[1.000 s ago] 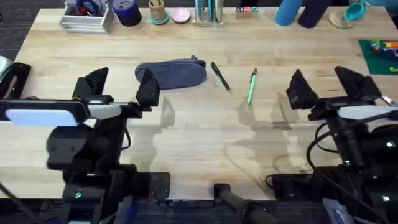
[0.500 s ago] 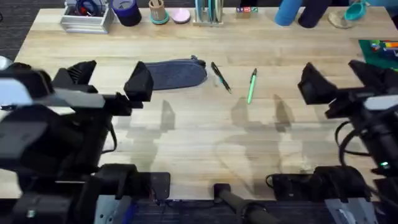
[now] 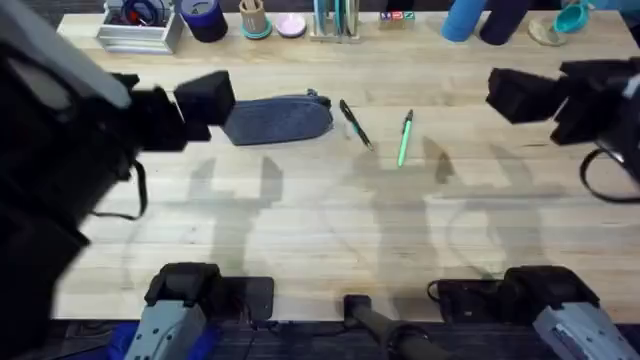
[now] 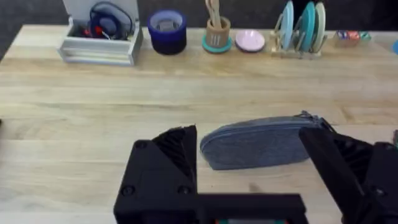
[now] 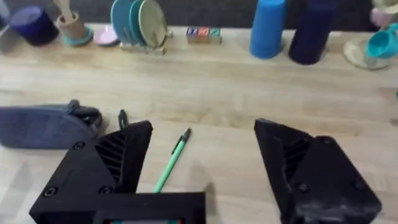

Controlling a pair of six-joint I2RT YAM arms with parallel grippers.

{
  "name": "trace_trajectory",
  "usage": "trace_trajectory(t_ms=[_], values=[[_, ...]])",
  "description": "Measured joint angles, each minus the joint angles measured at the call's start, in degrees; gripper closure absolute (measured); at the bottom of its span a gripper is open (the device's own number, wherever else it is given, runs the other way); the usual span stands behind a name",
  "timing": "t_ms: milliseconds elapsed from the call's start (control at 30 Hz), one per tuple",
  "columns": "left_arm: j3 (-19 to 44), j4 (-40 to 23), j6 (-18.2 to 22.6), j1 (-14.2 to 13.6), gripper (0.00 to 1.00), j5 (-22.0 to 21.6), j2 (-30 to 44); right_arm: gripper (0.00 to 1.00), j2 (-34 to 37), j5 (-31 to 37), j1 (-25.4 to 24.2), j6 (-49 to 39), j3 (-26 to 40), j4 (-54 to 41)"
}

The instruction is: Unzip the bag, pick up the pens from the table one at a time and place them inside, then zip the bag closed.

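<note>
While its zipper runs shut along the top, the bag (image 3: 279,119) lies flat on the worktop (image 3: 330,230), left of centre in the overhead view, long axis across the worktop, zipper pull at the end nearer the pens. Black pen (image 3: 355,124): just beside that end of the bag, apart from it, lying at a slant. Green pen (image 3: 404,137): near the black pen on the side away from the bag, not touching it, also slanted, lying between the two arms. Left end effector (image 4: 249,177): raised above the worktop at the bag's other end, fingers spread wide, holding nothing; in its wrist view the bag (image 4: 261,143) shows between the two black fingers (image 4: 166,168). Right end effector (image 5: 199,174): raised over the worktop's right part, well apart from the pens, fingers spread wide, holding nothing; the green pen (image 5: 171,160) and the bag's zipper end (image 5: 50,126) show past its fingers. Far edge of the worktop, a row: white tray (image 3: 138,28), dark-blue cup (image 3: 205,18), small wooden holder (image 3: 253,18), pink dish (image 3: 291,25), rack of plates (image 4: 301,28), light-blue cup (image 5: 267,28), dark cup (image 5: 311,34). Green mat (image 3: 610,88): far right edge.
</note>
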Motion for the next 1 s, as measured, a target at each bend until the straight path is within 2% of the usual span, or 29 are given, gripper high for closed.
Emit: trace_trajectory(t_ms=[333,667,867,1000], values=[[18.3,-13.2,-0.2,0.0,0.008,0.0,15.4,0.005,17.8,-1.9,2.0,-1.1,19.6,-16.3],[32.1,-25.3,-0.2,0.0,0.008,0.0,27.7,0.006,32.7,-2.2,6.8,-4.7,37.1,-30.9],[37.5,-29.2,-0.1,0.0,0.008,0.0,33.4,0.005,38.4,-2.2,6.9,-4.8,44.1,-36.1],[38.6,-29.3,-0.1,0.0,0.008,0.5,36.1,0.005,41.4,-2.2,6.9,-5.0,47.8,-38.7]])
